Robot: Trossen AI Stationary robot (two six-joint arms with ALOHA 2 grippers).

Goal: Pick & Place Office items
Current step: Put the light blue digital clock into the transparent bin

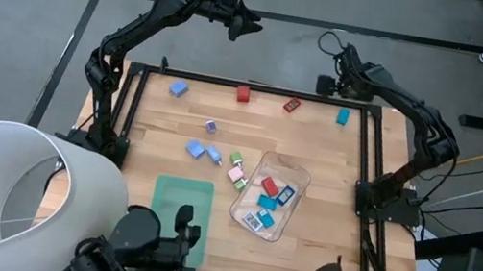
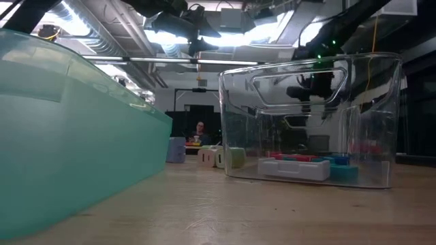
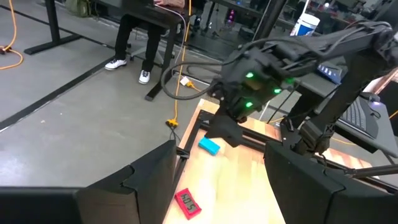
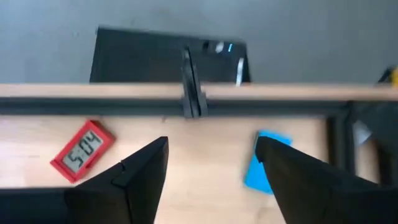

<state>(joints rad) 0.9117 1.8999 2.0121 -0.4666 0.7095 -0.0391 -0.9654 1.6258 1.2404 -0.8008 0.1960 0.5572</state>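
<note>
The office items are small coloured blocks. Several lie loose on the wooden table: a blue one [image 1: 178,89], a red one [image 1: 243,93], a red clock-faced piece [image 1: 292,105] and a teal-blue block [image 1: 343,117] along the far edge, and more near the middle [image 1: 214,156]. Others lie in the clear tray [image 1: 271,197]. My right gripper [image 4: 211,155] hangs open above the far edge, between the red clock piece [image 4: 83,152] and the blue block [image 4: 267,163], with nothing between its fingers. My left gripper [image 1: 244,27] is held high beyond the far edge, open and empty [image 3: 221,162].
A green bin stands at the near side, left of the tray. A black frame rail [image 1: 259,86] runs round the table. A large white cone-shaped shade [image 1: 19,188] stands at the near left corner. A person's legs and shoes [image 3: 134,56] show on the floor beyond.
</note>
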